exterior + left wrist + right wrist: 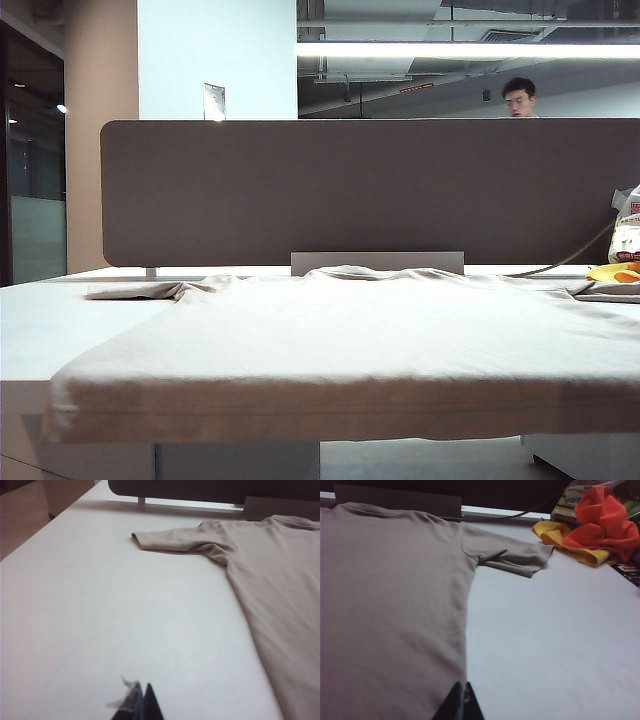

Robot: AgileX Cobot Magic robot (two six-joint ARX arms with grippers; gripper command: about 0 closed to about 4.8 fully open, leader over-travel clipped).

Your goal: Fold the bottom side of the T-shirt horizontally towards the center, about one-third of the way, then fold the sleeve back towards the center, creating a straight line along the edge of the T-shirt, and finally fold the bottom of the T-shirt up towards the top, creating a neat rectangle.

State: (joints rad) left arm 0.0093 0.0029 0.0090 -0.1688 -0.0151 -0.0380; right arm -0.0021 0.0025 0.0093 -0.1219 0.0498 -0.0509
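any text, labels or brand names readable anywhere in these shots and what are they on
Nothing can be read.
Bag at the table's far right: red printing, too blurred to read.
Packets behind the orange and yellow cloths: print too small and blurred.
Wall sign: washed out by glare.
T-shirt: plain, no print.
Left gripper and right gripper: shut, unmarked.

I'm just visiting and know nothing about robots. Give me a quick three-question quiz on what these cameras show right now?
1. True or false: the T-shirt lies spread flat, unfolded.
2. The left gripper hovers over: A) bare table B) the sleeve C) the collar?
3. What state are the right gripper jaws in?

Key:
1. True.
2. A.
3. Shut, holding nothing, at the shirt's side edge.
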